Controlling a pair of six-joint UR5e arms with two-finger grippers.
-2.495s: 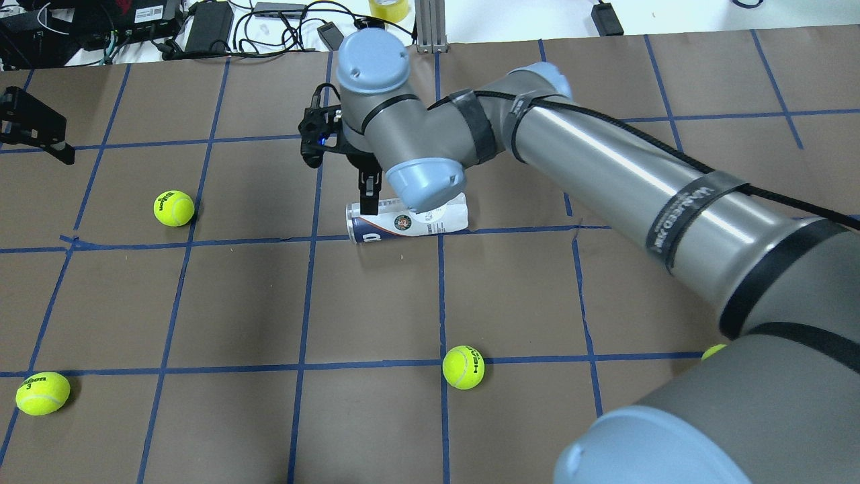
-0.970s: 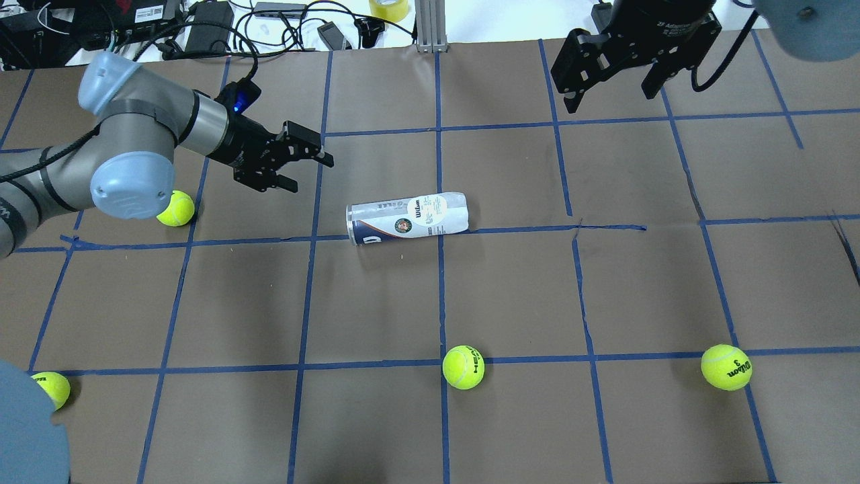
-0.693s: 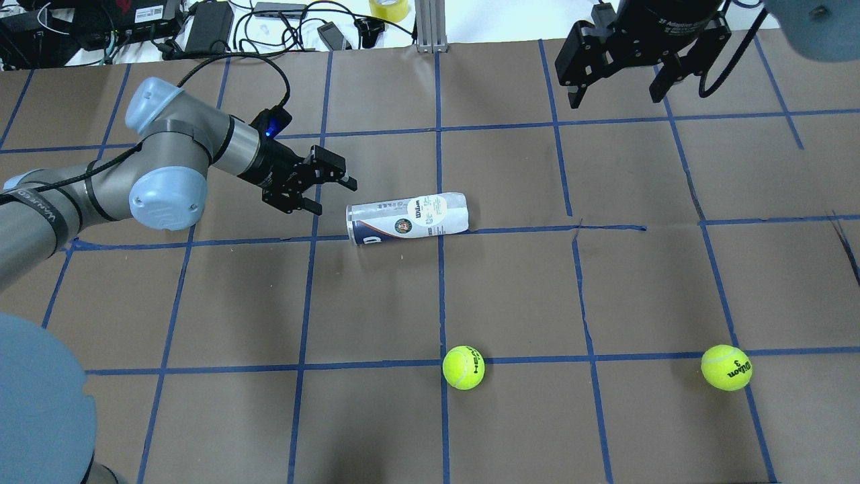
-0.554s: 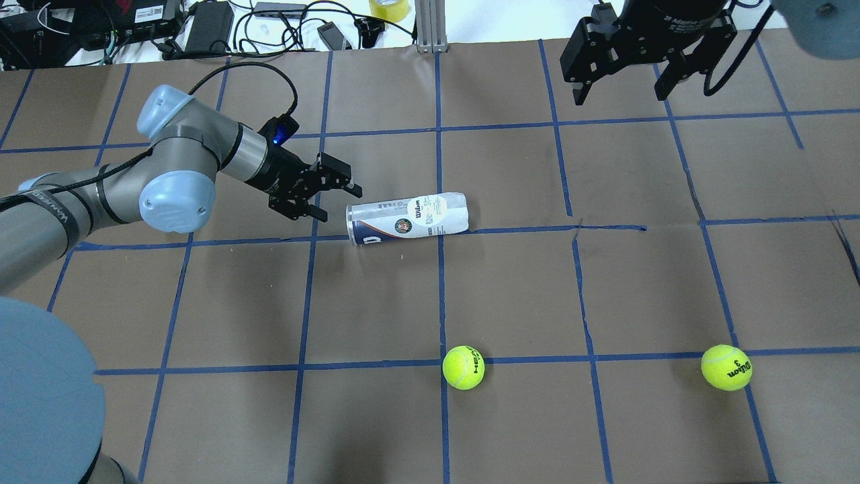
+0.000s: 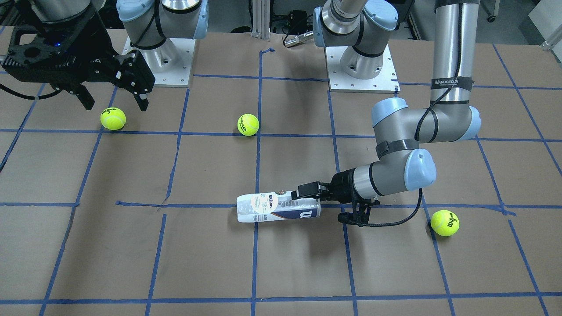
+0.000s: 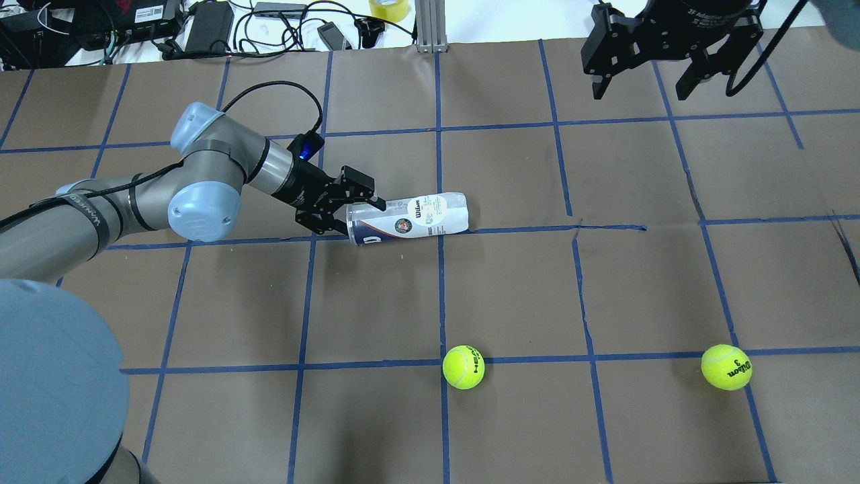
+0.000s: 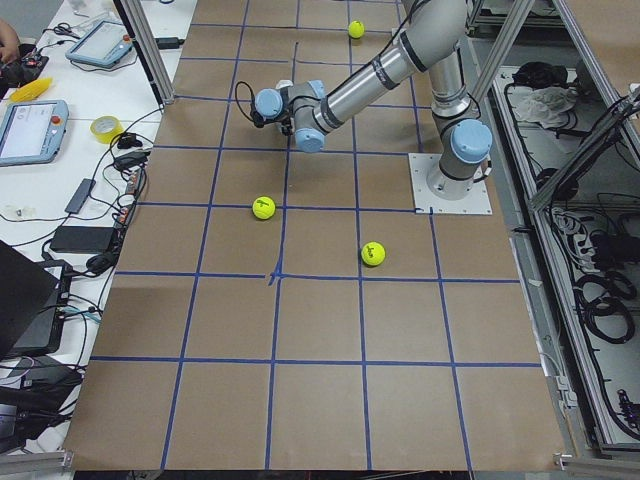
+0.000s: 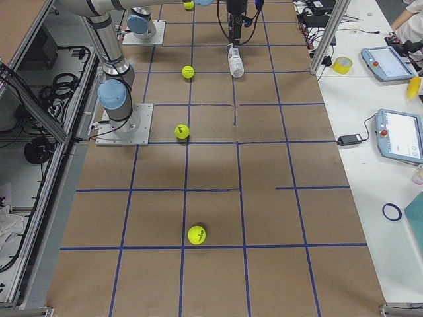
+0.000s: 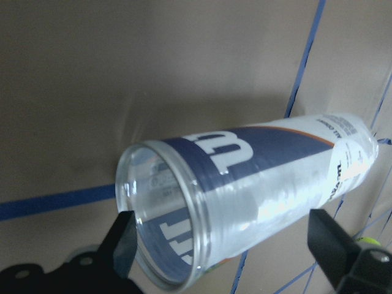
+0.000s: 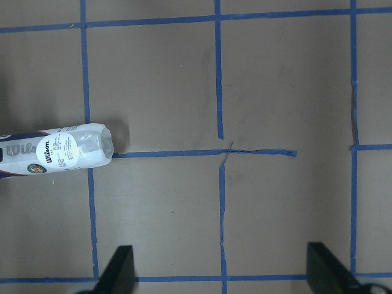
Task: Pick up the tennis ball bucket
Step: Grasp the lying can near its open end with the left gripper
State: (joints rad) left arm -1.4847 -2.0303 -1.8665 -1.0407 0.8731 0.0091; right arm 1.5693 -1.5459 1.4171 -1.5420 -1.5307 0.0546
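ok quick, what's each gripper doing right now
left gripper: open, a finger on either side of the tennis ball bucket at its rim end, not shut on it
right gripper: open, holding nothing

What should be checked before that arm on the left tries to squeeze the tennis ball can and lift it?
1. Left tool open: ok, jaws spread wide.
2. Tennis ball can between its fingers: ok, the wrist view shows the can's rimmed end sitting between the two.
3. Fingers touching the can: cannot tell.
4. Can lying on its side on the table: ok.
5. Right tool out of the way: ok, open and well off to the side, high above the table.
6. Nearest tennis ball clear of the can: ok, well apart.
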